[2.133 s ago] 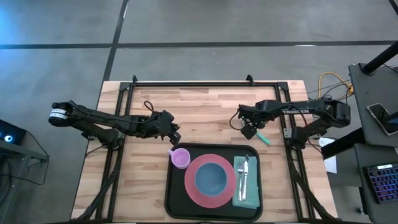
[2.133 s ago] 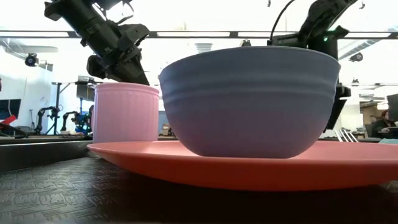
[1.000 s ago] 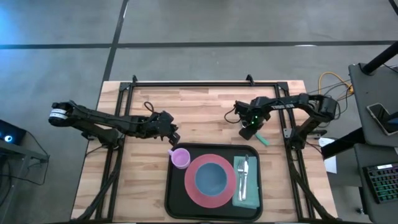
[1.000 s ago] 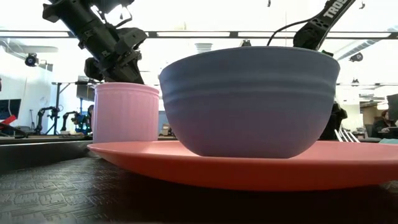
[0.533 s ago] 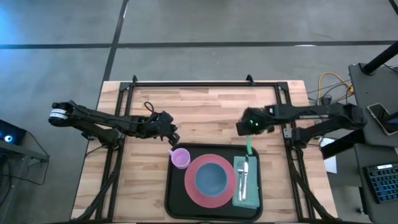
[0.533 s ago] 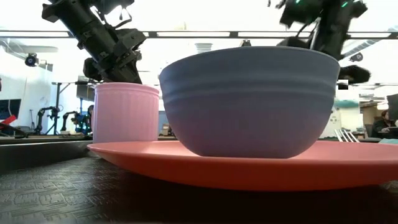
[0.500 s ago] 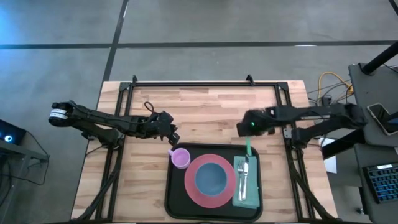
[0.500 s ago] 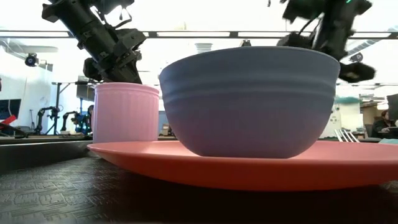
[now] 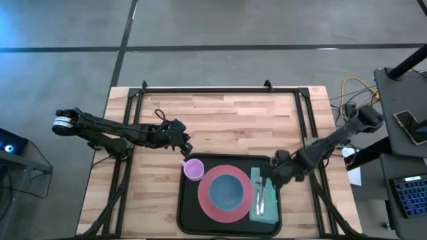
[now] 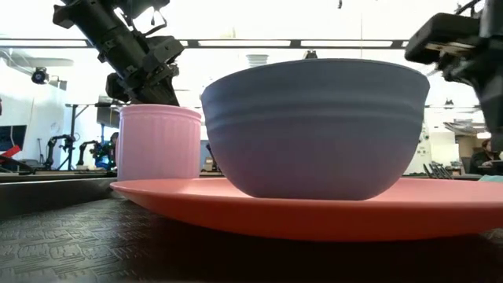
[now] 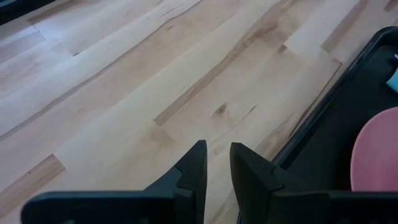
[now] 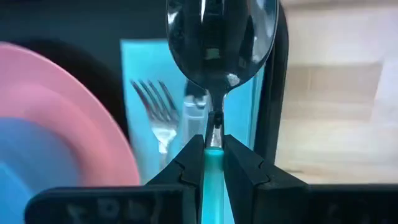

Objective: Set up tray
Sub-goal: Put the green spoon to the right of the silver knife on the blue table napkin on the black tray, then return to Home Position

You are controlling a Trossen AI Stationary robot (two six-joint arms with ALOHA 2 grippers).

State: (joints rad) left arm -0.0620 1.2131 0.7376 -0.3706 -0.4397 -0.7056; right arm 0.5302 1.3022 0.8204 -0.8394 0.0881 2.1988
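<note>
The right gripper (image 12: 213,163) has its fingers pinched tight on the teal handle of a spoon (image 12: 221,43), the shiny bowl of it pointing out ahead. It hangs over the right-hand edge of the tray (image 9: 189,212), right above the teal napkin (image 9: 267,212). I'd say it carries the spoon by the handle end so the bowl can go down beside the fork (image 12: 151,106) and the knife (image 12: 194,111), both already lying on that napkin.

The tray itself sits at the near edge of the wooden table (image 9: 227,120), roughly in the middle. Everything for the meal is gathered inside its low rim: a pink plate (image 9: 203,198) at the centre, a blue bowl (image 9: 227,191) sitting on that plate, a small pink cup (image 9: 193,169) in the tray's far left corner, and the napkin along its right side. Both bowl and cup look empty.

The left gripper (image 11: 216,163) waits just off the tray's far left corner, beside the cup, its fingers nearly together with only a thin gap and nothing between them.
</note>
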